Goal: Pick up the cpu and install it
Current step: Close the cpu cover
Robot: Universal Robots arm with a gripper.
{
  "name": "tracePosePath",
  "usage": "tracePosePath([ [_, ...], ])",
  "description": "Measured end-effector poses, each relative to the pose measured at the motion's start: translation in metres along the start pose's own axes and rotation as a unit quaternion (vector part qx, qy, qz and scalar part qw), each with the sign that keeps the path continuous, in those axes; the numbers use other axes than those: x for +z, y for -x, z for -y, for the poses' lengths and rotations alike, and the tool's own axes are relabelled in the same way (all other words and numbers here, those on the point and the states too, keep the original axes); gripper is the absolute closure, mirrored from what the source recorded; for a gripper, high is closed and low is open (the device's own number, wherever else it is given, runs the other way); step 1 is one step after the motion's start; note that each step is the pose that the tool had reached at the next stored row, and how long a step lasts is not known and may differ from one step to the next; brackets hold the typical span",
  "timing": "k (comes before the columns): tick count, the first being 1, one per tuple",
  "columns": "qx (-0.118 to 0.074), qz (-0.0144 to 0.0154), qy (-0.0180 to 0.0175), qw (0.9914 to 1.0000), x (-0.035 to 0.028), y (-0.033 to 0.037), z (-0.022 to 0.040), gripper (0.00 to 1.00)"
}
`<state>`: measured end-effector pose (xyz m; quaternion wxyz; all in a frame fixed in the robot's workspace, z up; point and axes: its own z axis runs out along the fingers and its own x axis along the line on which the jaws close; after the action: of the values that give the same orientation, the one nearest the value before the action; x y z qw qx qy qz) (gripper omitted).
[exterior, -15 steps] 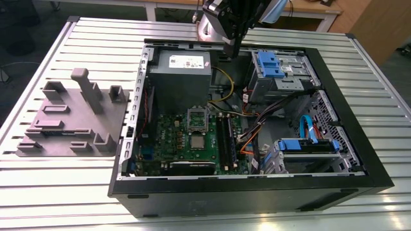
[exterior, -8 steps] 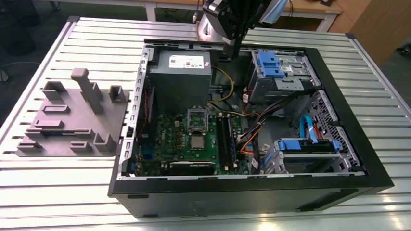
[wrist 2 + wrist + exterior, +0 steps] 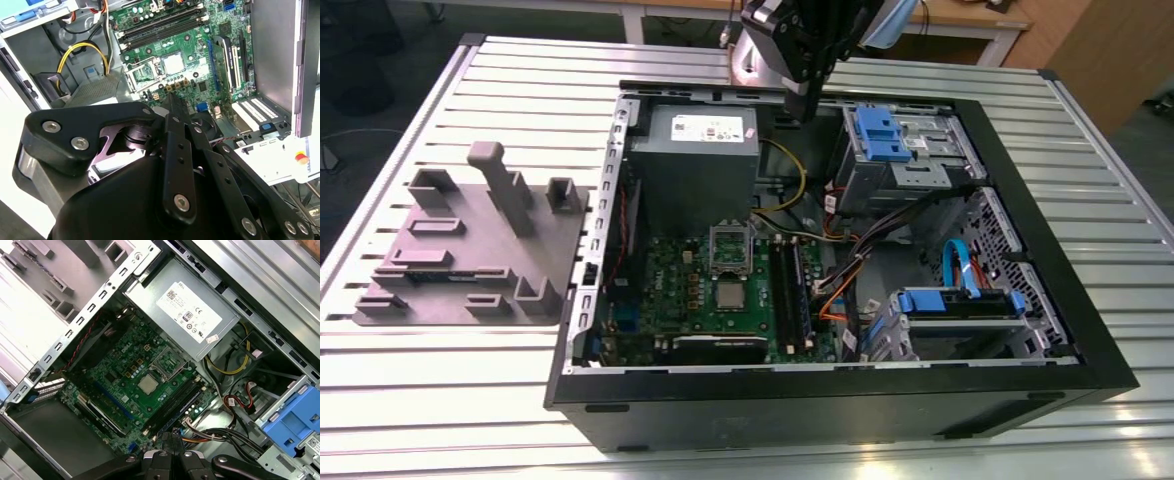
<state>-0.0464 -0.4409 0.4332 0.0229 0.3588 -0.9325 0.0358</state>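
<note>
Slatted table (image 3: 467, 400), grey stand (image 3: 454, 250) beside open case (image 3: 854, 405) in exterior view, my claw (image 3: 803, 110) closed, empty, cpu (image 3: 728, 292) flat on green board (image 3: 670, 285), top up.

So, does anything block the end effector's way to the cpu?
Nothing visible does. The end effector hangs above the open case near the grey power supply; the cpu lies uncovered on the green board, with only open air between.
</note>
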Motion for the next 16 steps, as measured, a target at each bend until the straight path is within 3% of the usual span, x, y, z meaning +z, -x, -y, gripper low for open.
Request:
tracePosePath([
  [3,0.000,-0.0004,-0.0004,1.00000,0.0000,0.0000,0.0000,0.90],
  [4,0.000,-0.0053,-0.0058,0.99997,0.0000,0.0000,0.0000,0.90],
  [5,0.000,-0.0055,-0.0060,0.99997,0.0000,0.0000,0.0000,0.90],
  [7,0.000,-0.0089,-0.0099,0.99991,0.0000,0.0000,0.0000,0.90],
  [16,0.000,-0.0102,-0.0112,0.99989,0.0000,0.0000,0.0000,0.90],
])
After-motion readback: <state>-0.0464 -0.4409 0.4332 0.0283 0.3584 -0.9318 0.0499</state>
